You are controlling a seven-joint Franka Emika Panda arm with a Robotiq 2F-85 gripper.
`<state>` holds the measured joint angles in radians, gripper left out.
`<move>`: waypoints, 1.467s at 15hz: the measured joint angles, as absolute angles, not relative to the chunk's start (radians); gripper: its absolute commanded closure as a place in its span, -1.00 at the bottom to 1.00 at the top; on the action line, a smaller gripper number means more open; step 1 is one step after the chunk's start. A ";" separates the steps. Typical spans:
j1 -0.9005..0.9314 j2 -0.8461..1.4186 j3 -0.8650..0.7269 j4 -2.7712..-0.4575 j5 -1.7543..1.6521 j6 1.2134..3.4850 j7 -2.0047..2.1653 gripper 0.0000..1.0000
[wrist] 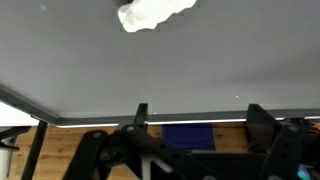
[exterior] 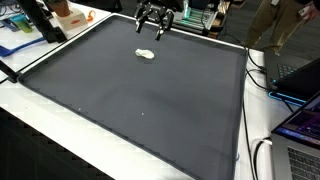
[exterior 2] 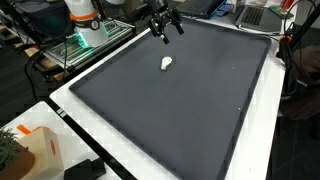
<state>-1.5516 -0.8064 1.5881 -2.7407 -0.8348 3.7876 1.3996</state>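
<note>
A crumpled white wad [exterior: 146, 55] lies on the dark grey mat [exterior: 150, 115], in the half of the mat nearest the robot and well in from every edge. The gripper [exterior: 152, 31] hangs in the air above the mat's edge on the robot's side. It is apart from the wad and touches nothing. Its jaws are spread wide and hold nothing.

In the wrist view the two black fingertips [wrist: 141, 111] stand far apart at the bottom of the frame. The wad [wrist: 155, 14] sits at the top, ahead of the gripper [wrist: 200, 115] and slightly off its midline, with a broad stretch of bare mat [wrist: 150, 70] between them. In both exterior views the wad [exterior 2: 166, 63] appears on the mat [exterior 2: 180, 115] just in front of the gripper [exterior 2: 167, 30].

The wad is small, lumpy and irregular, with soft folds. It may be tissue or cloth, but the views are too coarse to say which. The mat is flat, matte and rectangular, with a thin darker border. It lies on a white table [exterior: 40, 108], whose smooth surface frames the mat. The gripper is black, hard and angular, with jointed metal links.
</note>
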 measured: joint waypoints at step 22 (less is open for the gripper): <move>-1.622 -0.736 1.651 -2.746 -0.871 3.689 1.101 -1.00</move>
<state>-1.6219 -0.7360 1.6515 -2.7459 -0.8710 3.6893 1.1005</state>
